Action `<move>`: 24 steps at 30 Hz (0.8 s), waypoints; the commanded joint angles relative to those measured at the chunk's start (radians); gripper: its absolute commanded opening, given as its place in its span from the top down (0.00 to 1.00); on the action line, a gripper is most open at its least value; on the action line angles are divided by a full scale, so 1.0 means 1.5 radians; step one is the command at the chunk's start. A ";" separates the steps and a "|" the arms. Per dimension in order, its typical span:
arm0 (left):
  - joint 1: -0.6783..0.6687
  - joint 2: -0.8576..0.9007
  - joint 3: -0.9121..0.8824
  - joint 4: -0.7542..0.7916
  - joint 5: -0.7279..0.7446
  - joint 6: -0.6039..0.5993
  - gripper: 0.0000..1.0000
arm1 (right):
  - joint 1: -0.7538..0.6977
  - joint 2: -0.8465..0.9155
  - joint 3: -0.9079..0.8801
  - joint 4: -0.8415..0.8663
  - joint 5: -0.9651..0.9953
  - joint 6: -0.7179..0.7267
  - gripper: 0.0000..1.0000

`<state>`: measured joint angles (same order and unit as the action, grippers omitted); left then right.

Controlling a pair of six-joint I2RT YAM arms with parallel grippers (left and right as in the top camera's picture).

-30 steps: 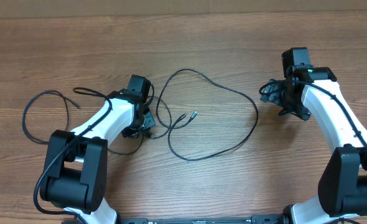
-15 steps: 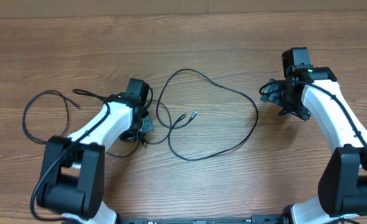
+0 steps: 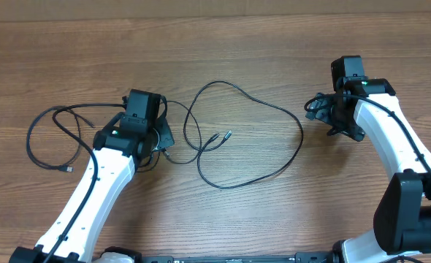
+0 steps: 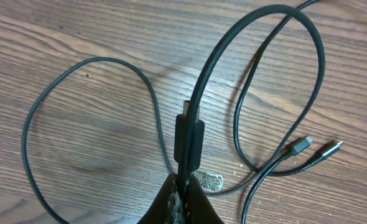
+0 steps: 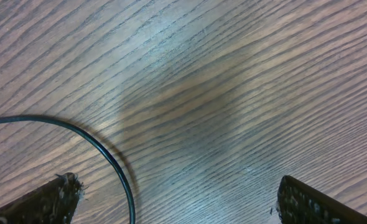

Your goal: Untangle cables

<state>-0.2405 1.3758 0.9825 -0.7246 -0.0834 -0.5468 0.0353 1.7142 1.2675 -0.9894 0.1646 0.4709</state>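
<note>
While the left fingers [image 4: 166, 210] are pinched shut on the cord of one cable [image 4: 252, 37] near its black plug, that cord arches up from them and curls back down to the wooden surface [image 3: 274, 44]. Another cable [image 3: 274, 109] lies in a wide loop at the middle, with two small plug tips [image 3: 223, 136] side by side inside it. A further loop [image 3: 40, 124] rests at far left. The right fingers [image 5: 46, 196] stand wide apart, holding nothing, above a curve of cord [image 5: 109, 155].

Overhead camera looks straight down from far, taking in the table [image 3: 274, 44]. Left wrist camera hangs close over the cables [image 4: 188, 143], also seen overhead. Right wrist camera sits even closer, facing the wood.
</note>
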 commanded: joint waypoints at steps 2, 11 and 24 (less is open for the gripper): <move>0.004 -0.015 0.001 0.003 -0.004 0.011 0.96 | 0.002 0.004 -0.003 0.001 0.010 -0.001 0.00; 0.004 -0.015 0.001 0.014 -0.279 0.018 0.96 | 0.002 0.004 -0.003 0.001 0.010 -0.001 0.00; 0.078 -0.015 0.001 0.340 -0.620 0.161 0.96 | 0.002 0.004 -0.003 0.001 0.010 -0.001 0.00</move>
<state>-0.1837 1.3743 0.9810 -0.3119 -0.8970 -0.4740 0.0353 1.7142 1.2675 -0.9890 0.1646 0.4706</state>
